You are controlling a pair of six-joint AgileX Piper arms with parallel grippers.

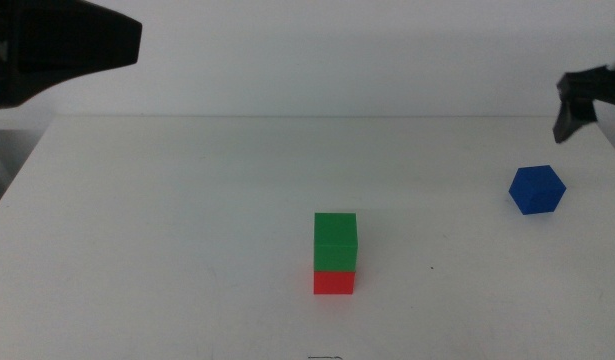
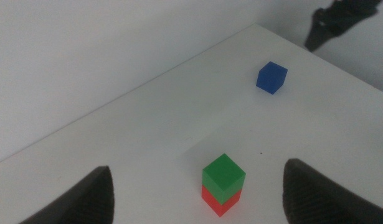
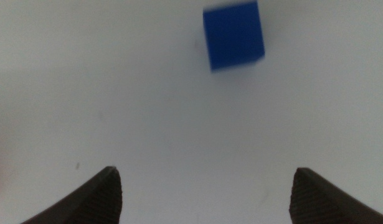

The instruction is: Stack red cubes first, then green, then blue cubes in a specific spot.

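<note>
The green cube (image 1: 335,240) sits squarely on the red cube (image 1: 333,282) near the middle of the white table; the stack also shows in the left wrist view, green (image 2: 223,174) over red (image 2: 220,199). The blue cube (image 1: 537,189) lies alone at the right, turned a little, and shows in the right wrist view (image 3: 233,34) and the left wrist view (image 2: 271,77). My left gripper (image 1: 127,45) is open and empty, raised at the far left, well away from the stack. My right gripper (image 1: 577,100) is open and empty, above and in front of the blue cube.
The white tabletop (image 1: 187,220) ends at a back edge against a pale wall. A tiny dark speck (image 1: 432,267) lies right of the stack. The right arm's gripper also shows in the left wrist view (image 2: 334,22).
</note>
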